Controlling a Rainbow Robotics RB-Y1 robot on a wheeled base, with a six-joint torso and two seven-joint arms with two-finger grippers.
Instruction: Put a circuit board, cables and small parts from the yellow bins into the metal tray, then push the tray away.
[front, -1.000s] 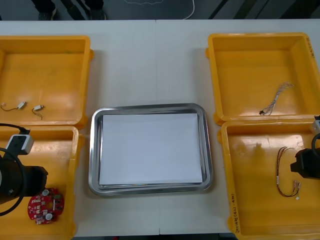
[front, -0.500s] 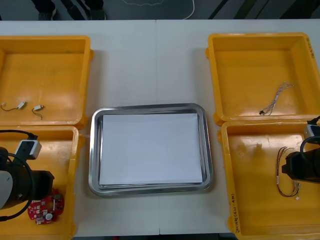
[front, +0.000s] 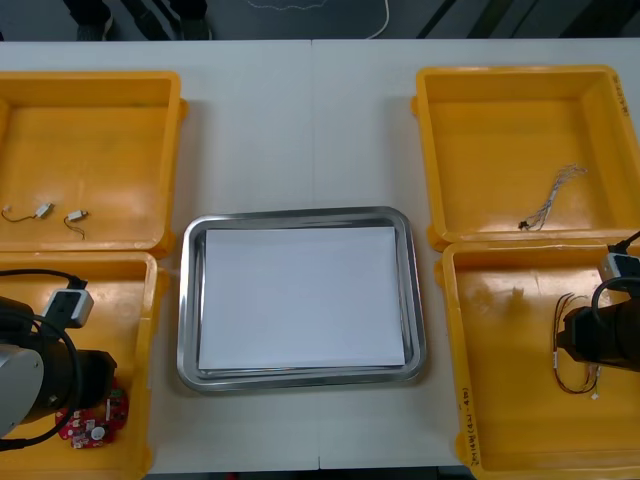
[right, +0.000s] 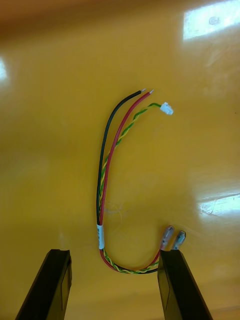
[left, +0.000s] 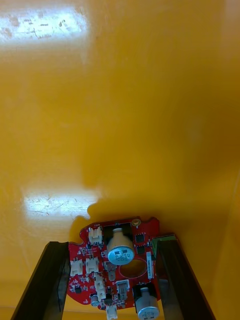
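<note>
A round red circuit board (front: 94, 420) (left: 113, 270) lies in the near-left yellow bin (front: 135, 300). My left gripper (left: 112, 245) is open and low over it, a finger on each side of the board. A red, black and yellow cable bundle (front: 570, 352) (right: 107, 165) lies in the near-right yellow bin (front: 500, 400). Just above it my right gripper (right: 114, 254) is open, with the bundle's looped end between the fingers. The metal tray (front: 189, 300), white inside, sits between the bins.
The far-left bin (front: 100, 130) holds two small metal parts (front: 42, 210) (front: 76, 217) with short leads. A thin twisted cable (front: 552, 198) lies in the far-right bin (front: 500, 130). Bare table stretches beyond the tray.
My left arm has slid right and nearer, coming over the circuit board and covering part of it. My right arm has crept left, over the cable bundle.
</note>
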